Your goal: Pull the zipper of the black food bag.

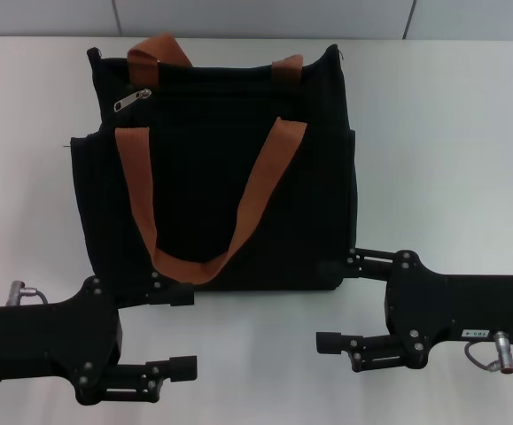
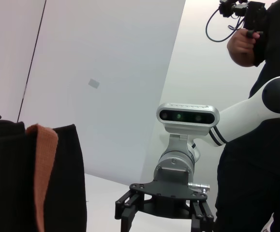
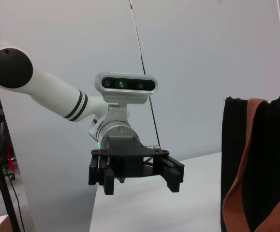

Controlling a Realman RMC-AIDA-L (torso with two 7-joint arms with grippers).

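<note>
while parked near bag (image 1: 221,168), zipper (image 1: 130,100) at its far left corner: left gripper (image 1: 178,329) and right gripper (image 1: 338,303), both spread apart.

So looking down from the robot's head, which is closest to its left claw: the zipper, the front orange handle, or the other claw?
From the left gripper, nearest first:
1. The front handle of the black food bag: its loop hangs just beyond the gripper.
2. The right gripper, across on the robot's right.
3. The zipper, at the bag's far left corner.
</note>
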